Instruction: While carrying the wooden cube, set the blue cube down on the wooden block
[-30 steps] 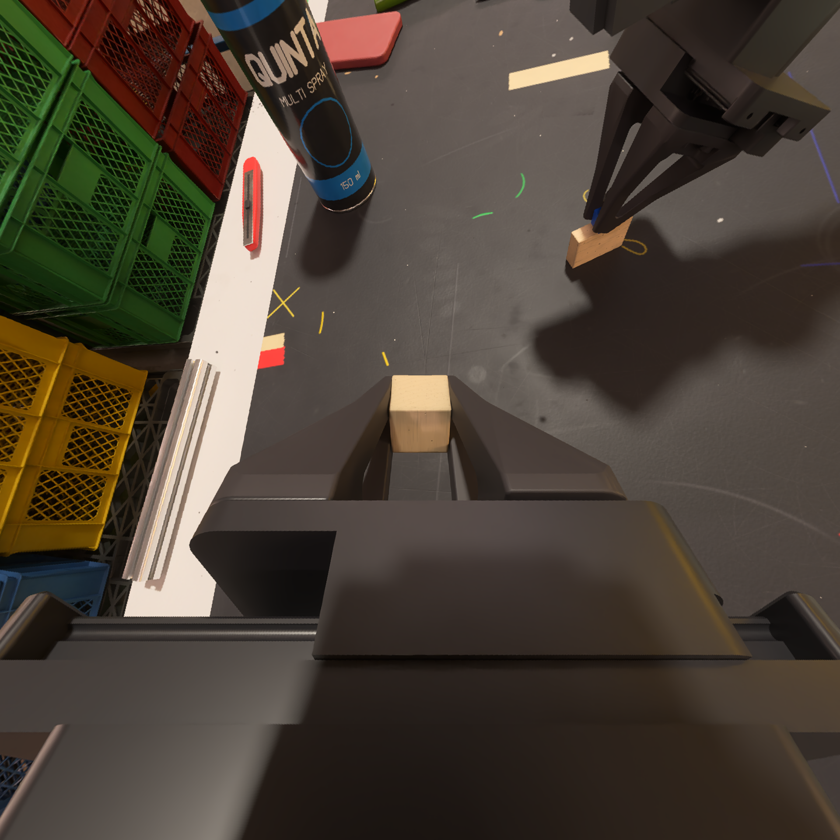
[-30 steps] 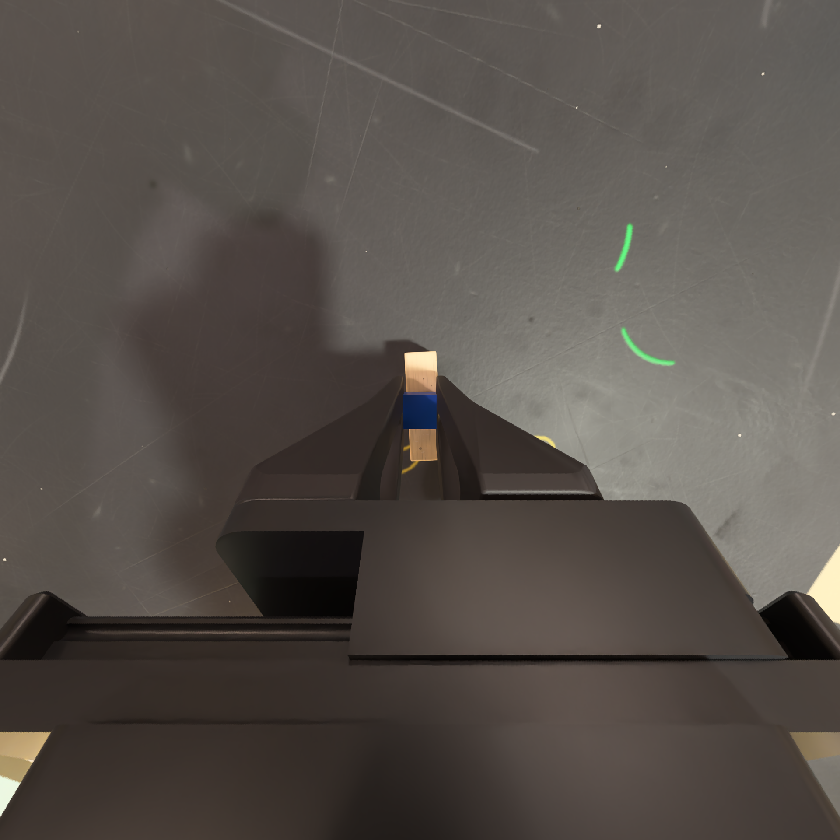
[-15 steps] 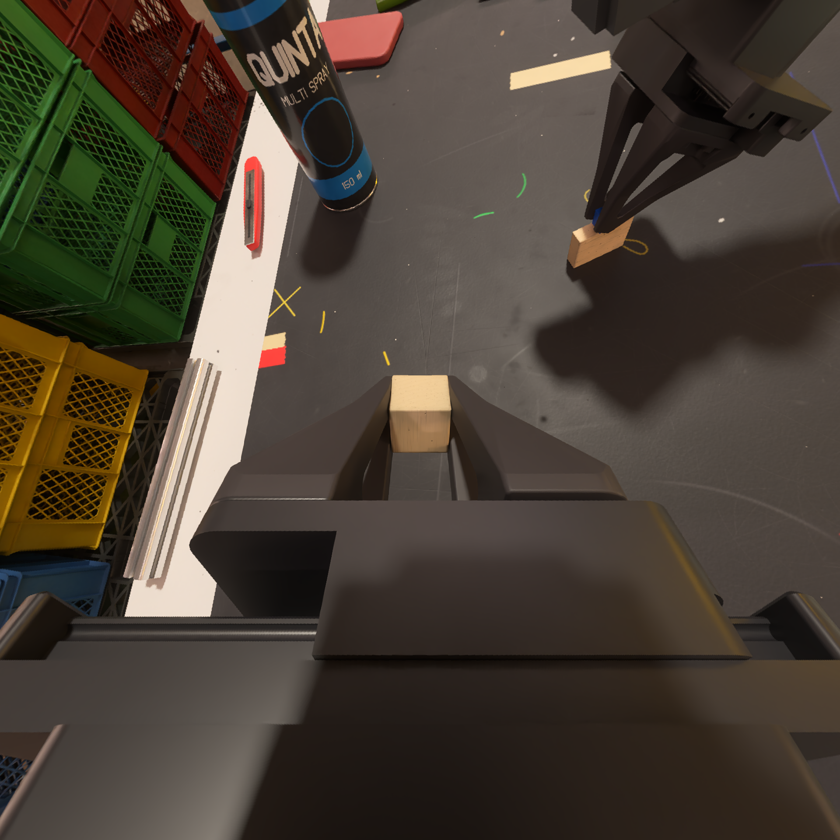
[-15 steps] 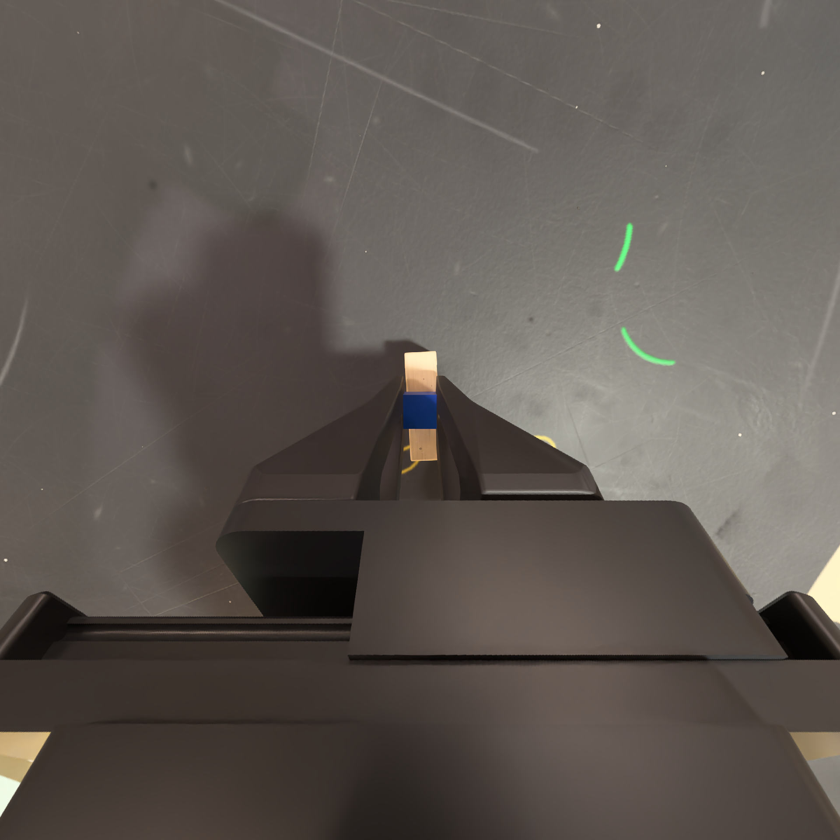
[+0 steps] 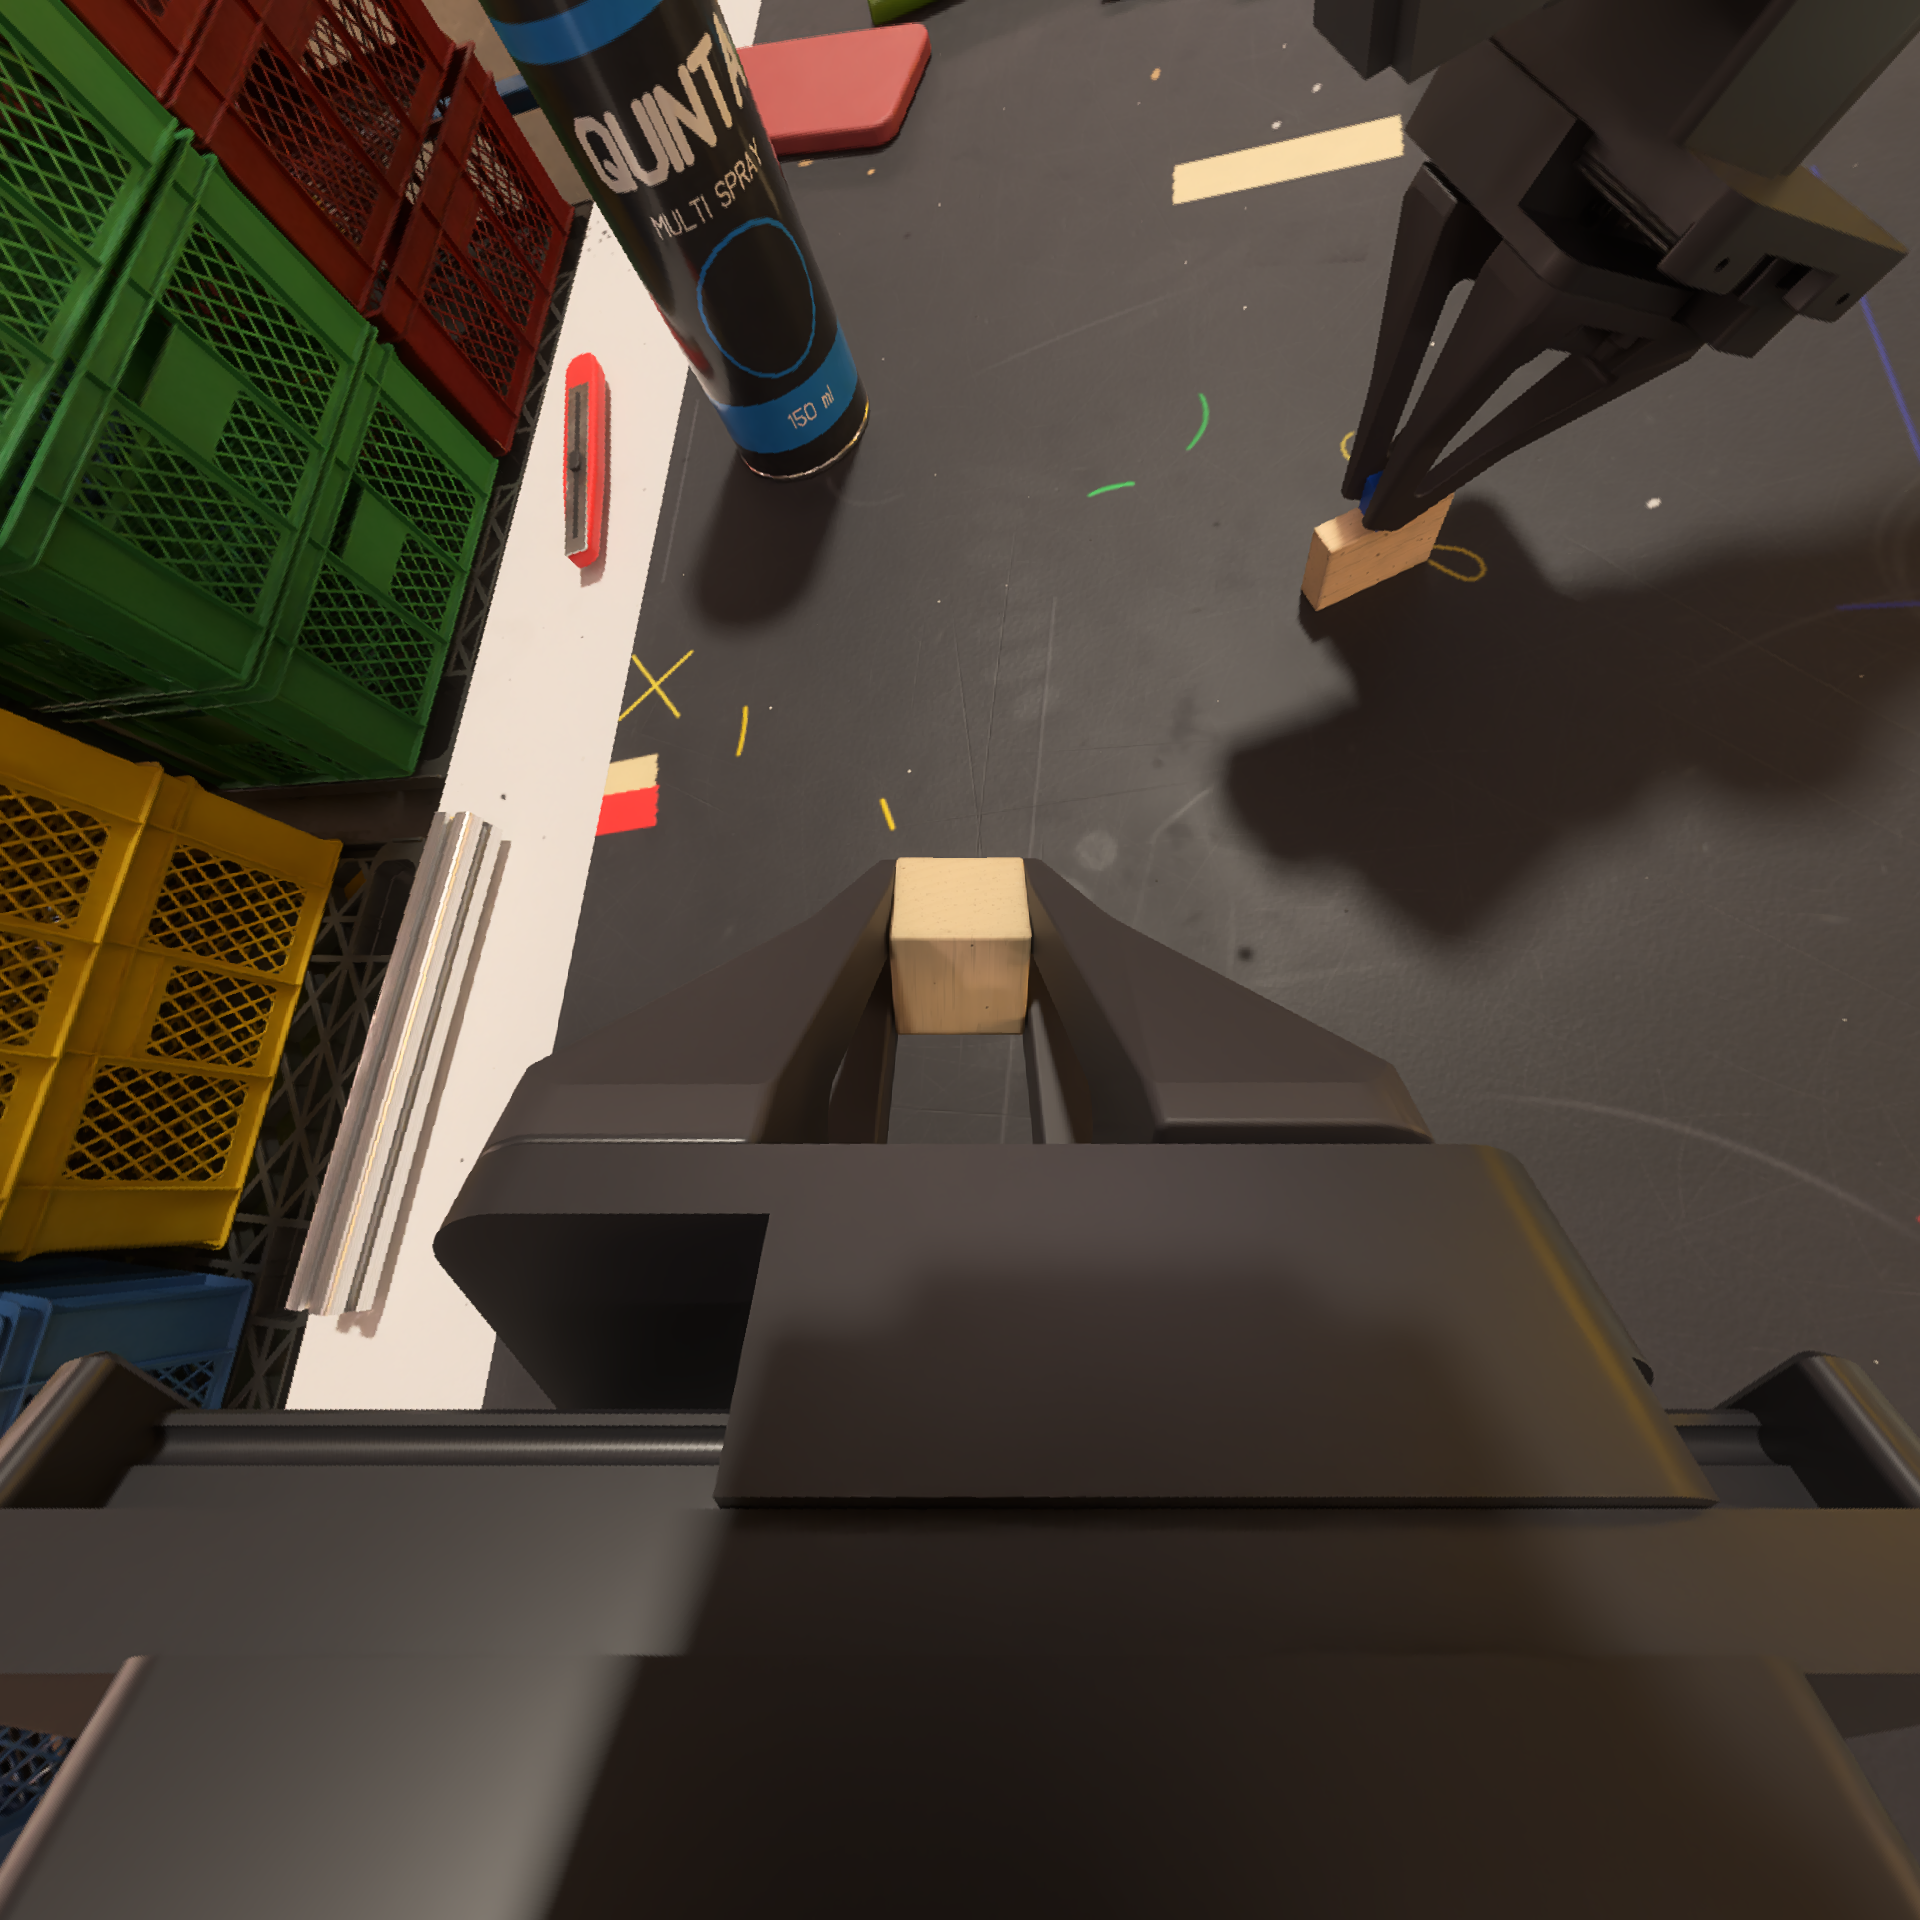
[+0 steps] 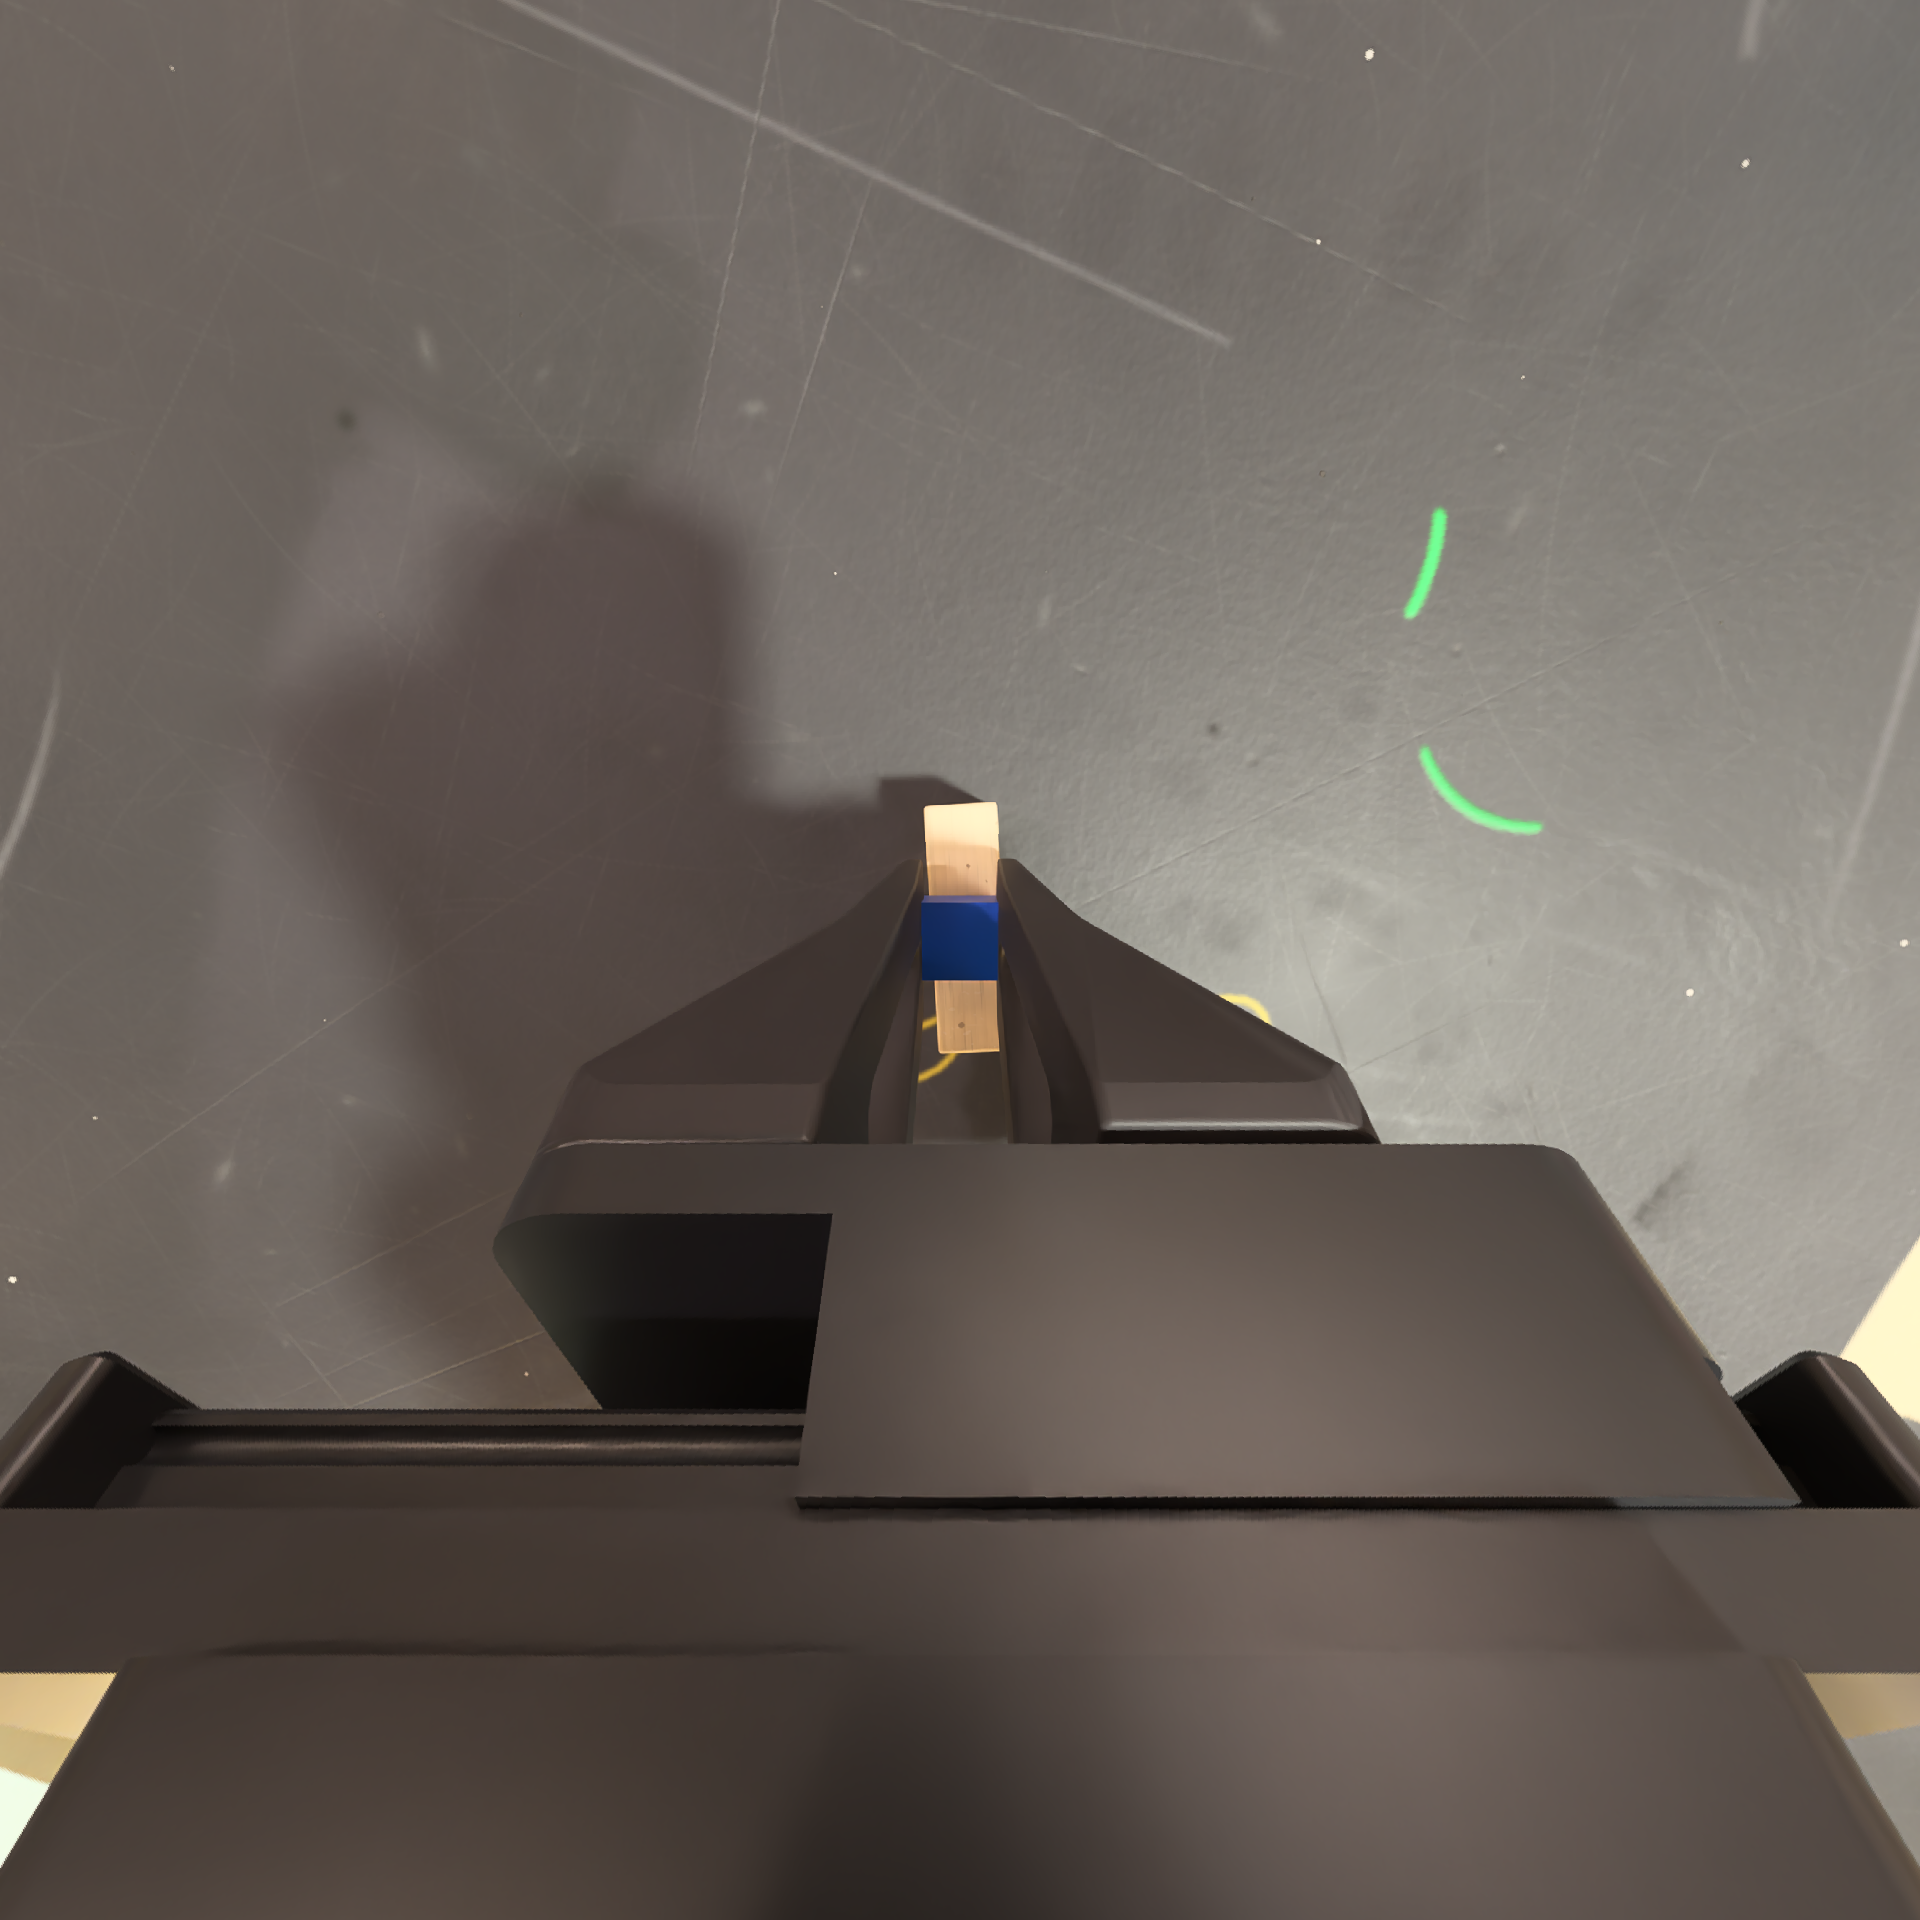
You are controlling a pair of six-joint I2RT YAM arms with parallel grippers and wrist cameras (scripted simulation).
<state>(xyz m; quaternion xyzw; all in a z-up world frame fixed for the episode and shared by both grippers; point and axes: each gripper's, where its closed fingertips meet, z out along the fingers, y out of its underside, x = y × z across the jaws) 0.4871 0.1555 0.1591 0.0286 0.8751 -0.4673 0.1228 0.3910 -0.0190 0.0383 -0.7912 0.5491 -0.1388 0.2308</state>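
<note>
My left gripper (image 5: pixel 961 940) is shut on the pale wooden cube (image 5: pixel 960 951) and holds it above the dark table. My right gripper (image 6: pixel 960 935) is shut on the small blue cube (image 6: pixel 959 940). The blue cube sits directly over the flat wooden block (image 6: pixel 961 842), which lies on the table and shows in front of and behind the cube. In the left wrist view the right gripper (image 5: pixel 1377 504) stands at the upper right with its fingertips down on the wooden block (image 5: pixel 1351 561); only a sliver of the blue cube (image 5: pixel 1371 488) shows there.
A black and blue spray can (image 5: pixel 717 239) stands at the upper left. A red box cutter (image 5: pixel 584 457) and a metal rail (image 5: pixel 400 1060) lie on the white strip. Green (image 5: pixel 208 436), red (image 5: pixel 343 156) and yellow (image 5: pixel 135 997) crates line the left edge. A red pad (image 5: pixel 831 88) lies far back.
</note>
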